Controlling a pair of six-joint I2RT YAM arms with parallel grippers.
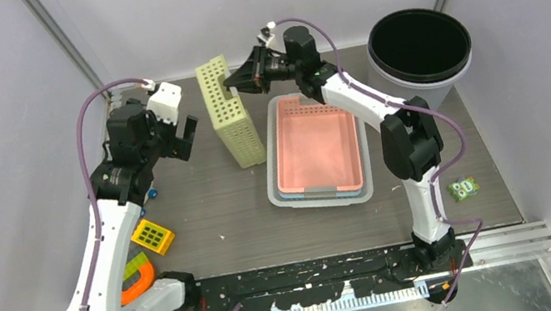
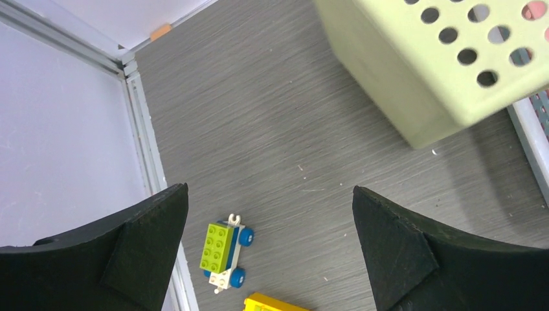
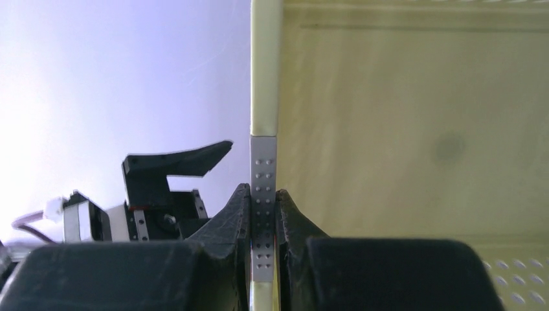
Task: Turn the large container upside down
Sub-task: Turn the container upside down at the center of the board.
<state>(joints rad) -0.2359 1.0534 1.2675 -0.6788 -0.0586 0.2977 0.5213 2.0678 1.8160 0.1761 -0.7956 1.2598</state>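
The green perforated container (image 1: pixel 232 116) is tipped on its side by the middle of the worktop's far edge, just beside the pink tray (image 1: pixel 317 148), held up with one short wall facing down. The right gripper (image 1: pixel 229 85) is clenched on its upper rim. The left gripper (image 1: pixel 179 142) hangs released, jaws wide, near the far-left corner above a toy car (image 2: pixel 226 254).
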